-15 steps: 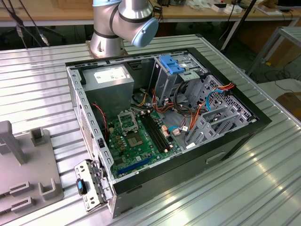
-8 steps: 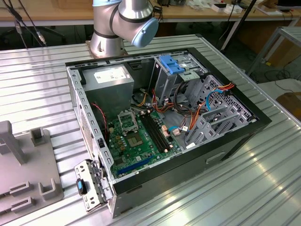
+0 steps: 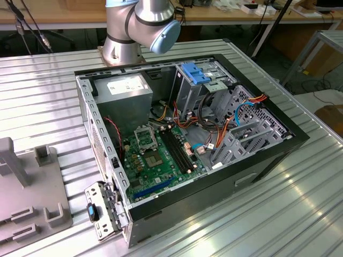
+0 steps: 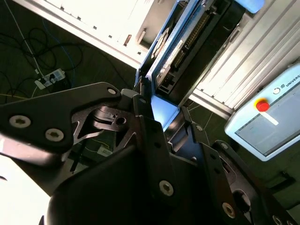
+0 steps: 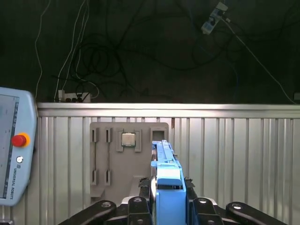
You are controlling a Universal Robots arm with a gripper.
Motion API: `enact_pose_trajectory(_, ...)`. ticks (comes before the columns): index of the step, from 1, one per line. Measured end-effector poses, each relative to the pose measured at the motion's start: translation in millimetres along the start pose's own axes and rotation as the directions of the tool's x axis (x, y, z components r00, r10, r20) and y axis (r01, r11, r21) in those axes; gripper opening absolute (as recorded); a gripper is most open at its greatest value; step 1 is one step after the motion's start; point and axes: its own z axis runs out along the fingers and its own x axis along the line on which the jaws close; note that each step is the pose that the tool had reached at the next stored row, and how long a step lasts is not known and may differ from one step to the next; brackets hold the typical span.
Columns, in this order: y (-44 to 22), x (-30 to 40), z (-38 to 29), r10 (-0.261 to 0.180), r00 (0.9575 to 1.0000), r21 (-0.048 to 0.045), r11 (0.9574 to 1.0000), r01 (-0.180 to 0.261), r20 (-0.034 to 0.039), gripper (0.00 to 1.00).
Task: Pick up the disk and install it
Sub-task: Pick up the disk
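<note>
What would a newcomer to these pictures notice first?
The open computer case, its green motherboard exposed, sits in the middle of the exterior view on the ribbed metal table. In the first wrist view, the tool is shut on the disk, whose bright blue carrier stands out.

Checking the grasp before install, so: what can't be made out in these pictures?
The disk: first wrist view, seen edge-on, flat faces unseen; lower end hidden inside the hand.
The arm: exterior view, cut off by the top edge.
The drive bay: exterior view, interior hidden behind its metal walls.
</note>
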Motion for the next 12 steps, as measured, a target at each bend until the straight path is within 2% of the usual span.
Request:
enact_pose_trajectory(7,-0.1,0.2,-24.9,-0.006,1.0000,0.0001,1.0000,0.006,0.0005,0.36)
enact_pose_trajectory(9,-0.2,0.2,-27.9,-0.006,1.0000,0.0000,1.0000,0.006,0.0004,0.36)
enact_pose_trajectory(12,-0.1,0.2,-28.3,-0.006,1.0000,0.0002,1.0000,0.006,0.0006,0.36)
